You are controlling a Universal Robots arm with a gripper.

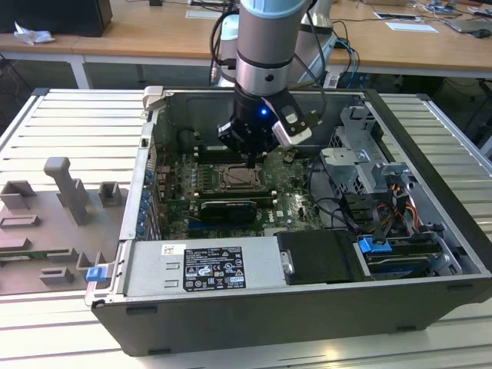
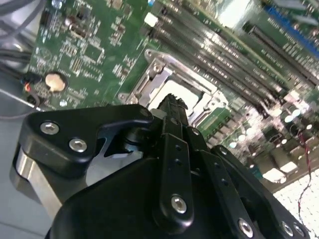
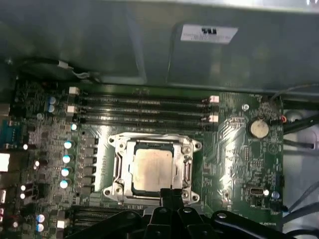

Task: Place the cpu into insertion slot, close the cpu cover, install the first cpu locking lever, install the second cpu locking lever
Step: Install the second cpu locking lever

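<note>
A big open dark grey computer case (image 1: 430, 254) lies on its side on a silver ribbed metal counter (image 1: 69, 123), and it takes up most of the middle of the exterior view. A grey plastic holder with odd-shaped blocks (image 1: 54, 223) sits on the counter at the left of that frame.

Inside the case lies a wide green circuit board (image 1: 288, 201). The grey and silver robot arm (image 1: 265, 38) comes down from the top middle of the exterior view. Its black gripper (image 1: 252, 157) hangs just above the board, close to the socket. In the first wrist view the gripper (image 3: 171, 195) shows at the bottom middle. The jaws look pressed close together with nothing between them.

The thin silvery metal cpu cover (image 3: 154, 169) lies flat over the small square insertion slot (image 1: 241, 179), near the middle of the first wrist view. The pale silvery-beige square cpu (image 3: 151, 167) sits in the slot and shows through the cover's window. In the second wrist view the cover (image 2: 159, 82) shows just past the gripper's tip (image 2: 172, 107).

Long dark memory slots (image 3: 142, 107) run just above the socket in the first wrist view. A small round silver battery (image 3: 259, 128) sits at the right.
</note>
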